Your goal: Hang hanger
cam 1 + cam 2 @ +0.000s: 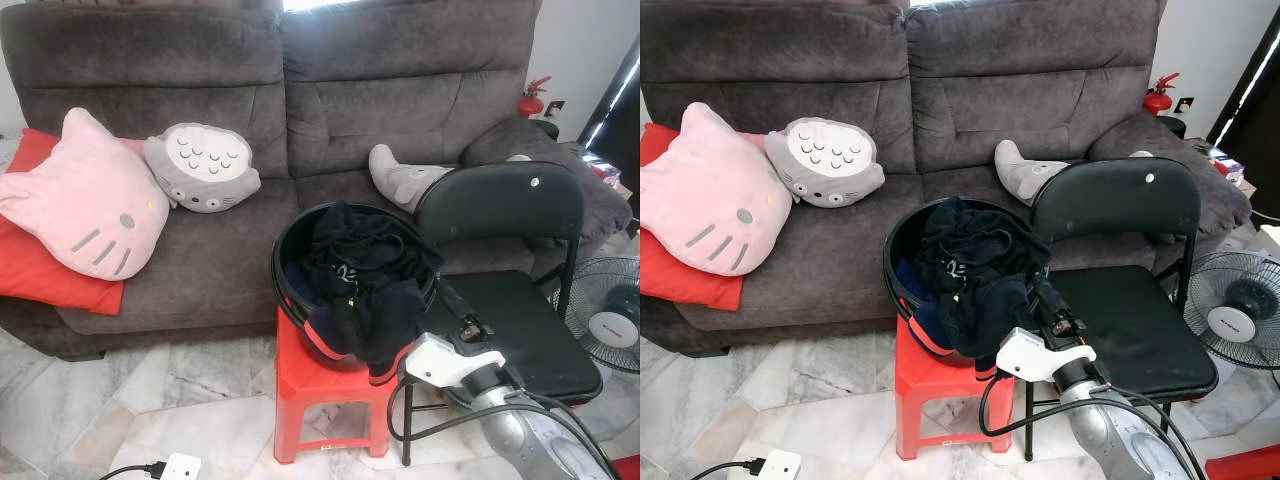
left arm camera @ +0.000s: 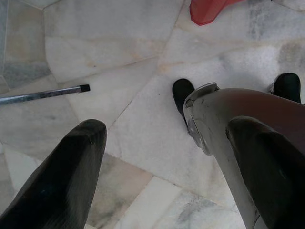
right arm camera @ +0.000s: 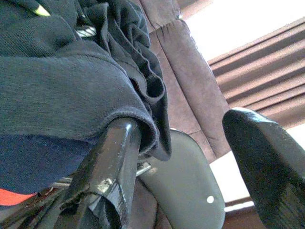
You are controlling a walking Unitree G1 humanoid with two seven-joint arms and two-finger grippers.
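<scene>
The robot's right gripper (image 1: 1045, 305) reaches forward at the side of a round black laundry basket (image 1: 290, 262), which stands on a small red plastic stool (image 1: 318, 385). A heap of dark clothes (image 1: 365, 275) fills the basket and spills over its rim toward the gripper. In the right wrist view the two black fingers stand clearly apart: one finger (image 3: 112, 164) has its tip pressed up under the hem of a dark navy garment (image 3: 57, 90), while the other finger (image 3: 267, 157) is free in the air with nothing touching it. Between and beyond the open jaws lies the back of a black folding chair (image 3: 190, 186), and past that the grey fabric sofa (image 1: 400, 90).

No hanger can be made out among the clothes; if one lies there it is hidden in the folds.

The left gripper (image 2: 167, 167) hangs low and points down at the pale marble floor (image 2: 119, 57), its fingers spread wide and empty. Past its jaws are the robot's own silver leg (image 2: 224, 119) and a thin grey metal rod (image 2: 45, 93) lying on the tiles.

On the sofa rest a pink cat-face cushion (image 1: 85, 195), a grey owl-like plush pillow (image 1: 203, 165) and a red cushion (image 1: 40, 275). A standing fan (image 1: 610, 315) is just beyond the chair.
</scene>
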